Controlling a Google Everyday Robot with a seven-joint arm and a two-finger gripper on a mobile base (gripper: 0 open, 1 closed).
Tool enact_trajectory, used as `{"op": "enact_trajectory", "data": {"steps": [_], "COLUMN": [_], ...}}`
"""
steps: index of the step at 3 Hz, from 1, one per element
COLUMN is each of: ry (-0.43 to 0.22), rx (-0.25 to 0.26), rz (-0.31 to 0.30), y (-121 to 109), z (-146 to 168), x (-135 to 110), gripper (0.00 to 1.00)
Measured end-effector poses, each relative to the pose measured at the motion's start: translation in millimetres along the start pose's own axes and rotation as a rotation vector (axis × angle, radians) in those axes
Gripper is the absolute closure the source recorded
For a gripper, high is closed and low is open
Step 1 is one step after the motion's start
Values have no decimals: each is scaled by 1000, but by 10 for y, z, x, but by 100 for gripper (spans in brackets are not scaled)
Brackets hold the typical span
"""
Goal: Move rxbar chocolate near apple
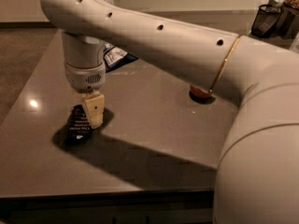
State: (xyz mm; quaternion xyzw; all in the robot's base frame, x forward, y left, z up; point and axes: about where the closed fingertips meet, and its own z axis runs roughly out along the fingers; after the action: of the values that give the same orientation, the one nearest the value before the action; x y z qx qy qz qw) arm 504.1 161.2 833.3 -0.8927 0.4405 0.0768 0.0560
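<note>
The rxbar chocolate (78,123), a small black wrapper with white text, is at the near left of the dark table (154,139). My gripper (89,120) hangs straight down from the big white arm and stands right at the bar, touching its right side. The bar sits in the gripper's shadow, and it rests on the table. The apple (200,93) is far to the right on the table. Only a red-orange sliver of it shows under the arm.
A blue-and-white snack bag (114,58) lies at the back of the table behind the wrist. A black mesh basket (265,20) stands off the table at the back right. The arm crosses over the middle of the table.
</note>
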Motion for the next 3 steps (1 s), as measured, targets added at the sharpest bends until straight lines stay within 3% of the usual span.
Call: {"op": "enact_trajectory", "data": {"steps": [2, 3], "ry": [-20, -27], "rx": [18, 35], "rz": [14, 40], "y": [37, 99], "z": [-205, -376], "x": [106, 295], "gripper": [92, 100]}}
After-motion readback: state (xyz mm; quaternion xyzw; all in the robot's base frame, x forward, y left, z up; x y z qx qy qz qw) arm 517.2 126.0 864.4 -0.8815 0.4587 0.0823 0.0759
